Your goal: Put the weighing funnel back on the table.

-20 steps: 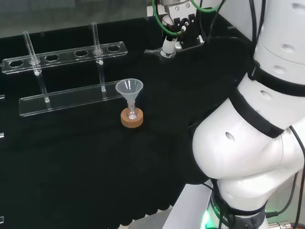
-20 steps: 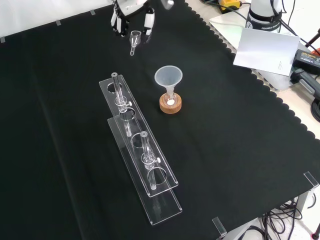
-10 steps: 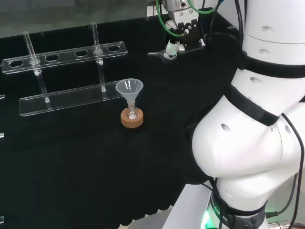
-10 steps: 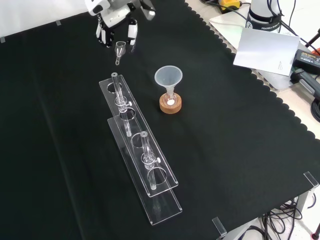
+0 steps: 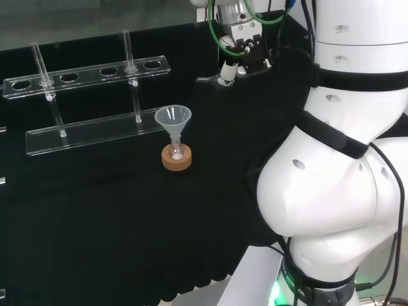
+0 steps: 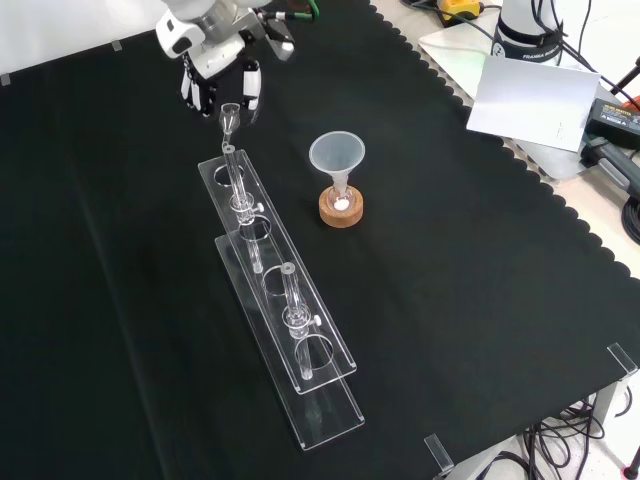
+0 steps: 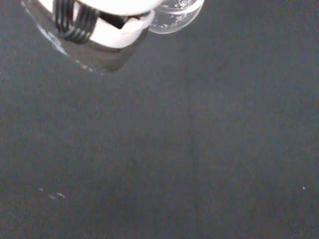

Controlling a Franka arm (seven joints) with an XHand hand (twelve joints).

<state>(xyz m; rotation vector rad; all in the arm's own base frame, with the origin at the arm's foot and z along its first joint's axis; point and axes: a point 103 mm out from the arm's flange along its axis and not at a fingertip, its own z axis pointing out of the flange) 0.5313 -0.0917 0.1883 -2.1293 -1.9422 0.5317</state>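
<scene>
The hand is closed on the weighing funnel, which is pinched between dark fingertips. In the front view the hand sits at about 11 o'clock of the picture. There the small clear piece hangs at the hand's 6 o'clock, its wider end up by the fingers and its short stem pointing on toward 6 o'clock. In the head view the hand is at 12 o'clock and the weighing funnel juts from it toward 8 o'clock, held up over the cloth. The wrist view has a blurred white part of the hand with a rounded bit of clear glass touching it, and dark cloth beyond.

In the front view, just at 6 o'clock of the held piece, the far end of a clear rack begins. It runs off toward 5 o'clock, with thin glass tubes standing in it. At the hand's 4 o'clock stands the funnel, mouth up, its stem in a small flask on a cork ring, apart from the rack. All of it rests on the black-clothed counter. A white sheet lies past the cloth's edge at 2 o'clock.
</scene>
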